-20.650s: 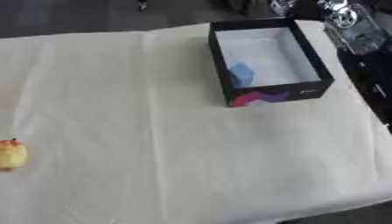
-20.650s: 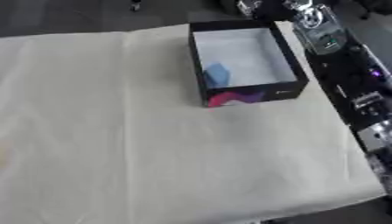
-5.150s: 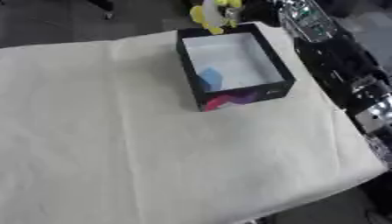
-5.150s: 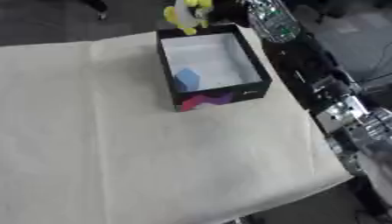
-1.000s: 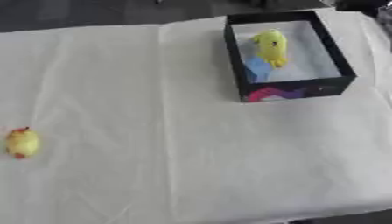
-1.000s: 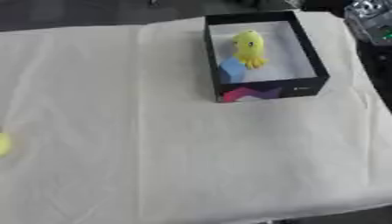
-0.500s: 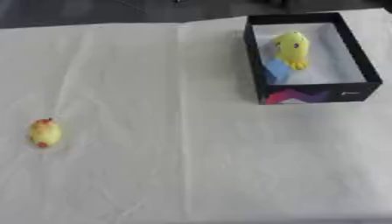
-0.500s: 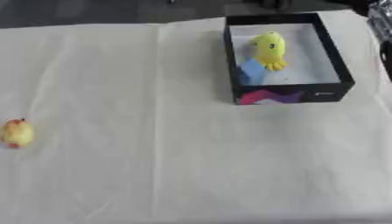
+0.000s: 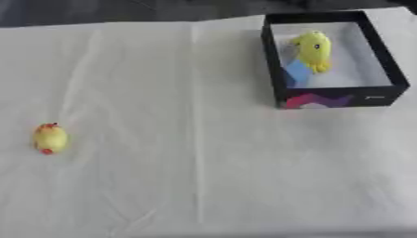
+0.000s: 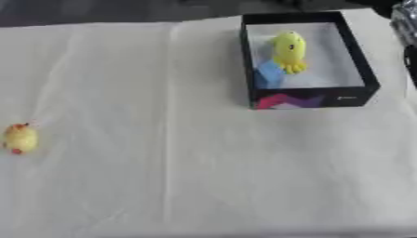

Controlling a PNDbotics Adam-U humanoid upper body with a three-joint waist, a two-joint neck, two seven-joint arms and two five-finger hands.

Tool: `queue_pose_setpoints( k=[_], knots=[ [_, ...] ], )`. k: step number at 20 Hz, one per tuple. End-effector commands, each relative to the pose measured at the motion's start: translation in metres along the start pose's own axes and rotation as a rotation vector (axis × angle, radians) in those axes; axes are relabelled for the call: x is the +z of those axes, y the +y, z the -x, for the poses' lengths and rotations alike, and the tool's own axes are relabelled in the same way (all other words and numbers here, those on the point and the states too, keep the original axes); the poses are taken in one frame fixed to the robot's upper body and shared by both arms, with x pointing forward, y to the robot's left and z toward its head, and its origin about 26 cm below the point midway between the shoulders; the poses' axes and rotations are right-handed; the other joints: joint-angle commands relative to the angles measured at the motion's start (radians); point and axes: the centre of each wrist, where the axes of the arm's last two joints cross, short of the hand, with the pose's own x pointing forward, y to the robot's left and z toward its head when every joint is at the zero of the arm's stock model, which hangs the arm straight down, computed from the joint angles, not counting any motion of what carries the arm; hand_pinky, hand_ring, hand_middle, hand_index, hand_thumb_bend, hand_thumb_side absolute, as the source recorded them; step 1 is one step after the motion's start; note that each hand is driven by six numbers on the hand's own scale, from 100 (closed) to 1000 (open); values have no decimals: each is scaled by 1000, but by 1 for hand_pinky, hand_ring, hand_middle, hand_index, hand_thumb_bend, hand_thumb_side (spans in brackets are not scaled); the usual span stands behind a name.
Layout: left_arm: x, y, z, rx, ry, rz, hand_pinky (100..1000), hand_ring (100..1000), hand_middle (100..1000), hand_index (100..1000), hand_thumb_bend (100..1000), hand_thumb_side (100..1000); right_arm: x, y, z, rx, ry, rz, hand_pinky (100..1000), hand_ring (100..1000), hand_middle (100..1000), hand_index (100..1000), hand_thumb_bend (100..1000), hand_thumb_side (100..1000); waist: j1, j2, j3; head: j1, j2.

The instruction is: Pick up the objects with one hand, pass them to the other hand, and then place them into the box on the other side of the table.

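text: none legible | box (image 9: 338, 99) front: small white mark, unreadable

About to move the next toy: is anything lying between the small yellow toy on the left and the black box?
Nothing visible. Only bare cloth lies between the small yellow toy and the black box, which already holds a yellow toy and something blue.

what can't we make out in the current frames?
- Both hands: left out of frame, right only partly in view at the right eye's top right edge, so their state is unknown.
- Blue thing in the box: the near-left wall partly covers it; identity unclear.
- Small yellow toy at table left: blurred; only yellow body and red bits show.
- Box front print: too blurred to read.
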Motion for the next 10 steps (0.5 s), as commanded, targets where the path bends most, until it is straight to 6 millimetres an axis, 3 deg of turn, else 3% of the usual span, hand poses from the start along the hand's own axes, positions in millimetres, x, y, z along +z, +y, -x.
queue_pose_setpoints(
  k=[1,10],
  knots=[
    [-16,-2,-13,-37,3,2,886,795,768,886,795,300,-1,-11,-11,40,-19,9,972,1000,831,1000,100,398,0,-33,-2,0,1],
    [-49,-23,-29,-75,-3,35,882,801,778,887,779,300,-1,-7,-7,42,-9,12,971,1000,825,1000,100,396,-1,-34,-3,6,5]
  ],
)
